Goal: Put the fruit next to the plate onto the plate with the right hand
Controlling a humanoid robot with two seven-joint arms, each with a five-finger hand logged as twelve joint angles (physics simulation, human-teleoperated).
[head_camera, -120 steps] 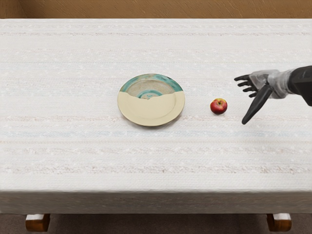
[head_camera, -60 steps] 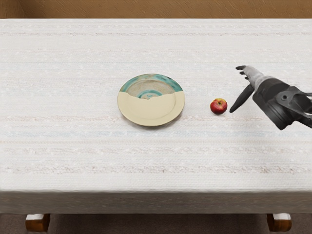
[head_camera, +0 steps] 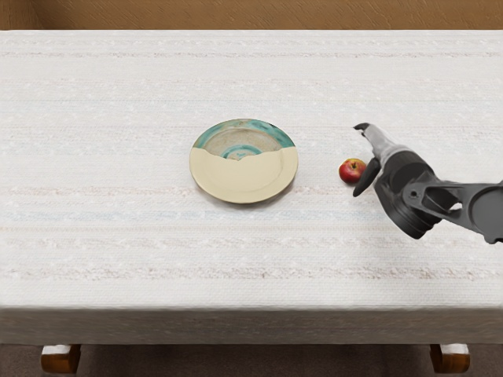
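Table [head_camera: 118, 251] is cut off left and right. Plate [head_camera: 236, 182] sits mid-table. My right hand [head_camera: 376, 155] is just right of the apple [head_camera: 350, 170], fingers apart, gripping nothing. My wrist hides the palm. The apple lies on the table beside the plate, its right edge behind my thumb; contact unclear.

A rendered home dining spot: white cloth-covered table [head_camera: 118, 259] on wooden feet [head_camera: 60, 357], 1 ceramic plate [head_camera: 236, 188], brown wall [head_camera: 236, 14] behind

White-clothed table [head_camera: 118, 259]; wooden feet [head_camera: 60, 358] below; brown backdrop [head_camera: 236, 14] behind.
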